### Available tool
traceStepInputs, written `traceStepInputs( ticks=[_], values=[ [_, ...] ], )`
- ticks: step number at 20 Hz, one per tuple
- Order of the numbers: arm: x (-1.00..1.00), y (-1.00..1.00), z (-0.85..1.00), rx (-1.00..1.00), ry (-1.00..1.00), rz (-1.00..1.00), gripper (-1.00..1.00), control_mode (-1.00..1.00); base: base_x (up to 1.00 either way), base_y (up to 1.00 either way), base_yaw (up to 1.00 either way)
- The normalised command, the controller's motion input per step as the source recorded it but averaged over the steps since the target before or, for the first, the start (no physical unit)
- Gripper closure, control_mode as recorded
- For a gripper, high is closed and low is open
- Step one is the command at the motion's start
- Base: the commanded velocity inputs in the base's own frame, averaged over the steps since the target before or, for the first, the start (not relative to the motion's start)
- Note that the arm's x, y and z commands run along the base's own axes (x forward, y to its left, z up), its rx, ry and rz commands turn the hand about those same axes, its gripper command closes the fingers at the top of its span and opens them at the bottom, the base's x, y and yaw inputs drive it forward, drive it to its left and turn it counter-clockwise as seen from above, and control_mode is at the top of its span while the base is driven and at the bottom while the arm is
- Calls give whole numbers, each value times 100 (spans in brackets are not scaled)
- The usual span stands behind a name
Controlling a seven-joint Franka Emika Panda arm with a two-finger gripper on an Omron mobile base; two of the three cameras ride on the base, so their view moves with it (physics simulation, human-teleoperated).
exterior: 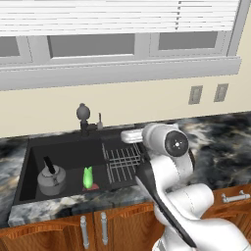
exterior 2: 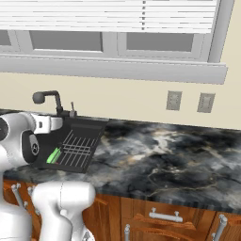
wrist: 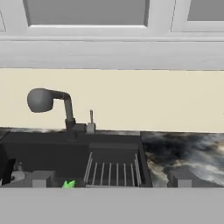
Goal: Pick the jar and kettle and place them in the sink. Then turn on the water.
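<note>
The squat grey metal kettle (exterior: 51, 179) and a green jar (exterior: 87, 177) already sit in the black recessed sink (exterior: 68, 151). The gripper (wrist: 109, 183) is spread wide, grasping nothing. The faucet's small upright lever (wrist: 91, 119) lies ahead at about 11 o'clock.

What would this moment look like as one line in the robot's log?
kettle: in sink, left | green jar: in sink beside kettle | faucet: no water running | gripper: open, holding nothing
</note>
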Motion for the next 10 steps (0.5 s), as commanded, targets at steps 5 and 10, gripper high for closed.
traceStepInputs(
  ticks=[5,10],
  values=[
    [9,-18,-11,0,-19,6,-100,-100,0,0,0],
    [37,-4,-19,0,-17,8,-100,-100,0,0,0]
  ],
)
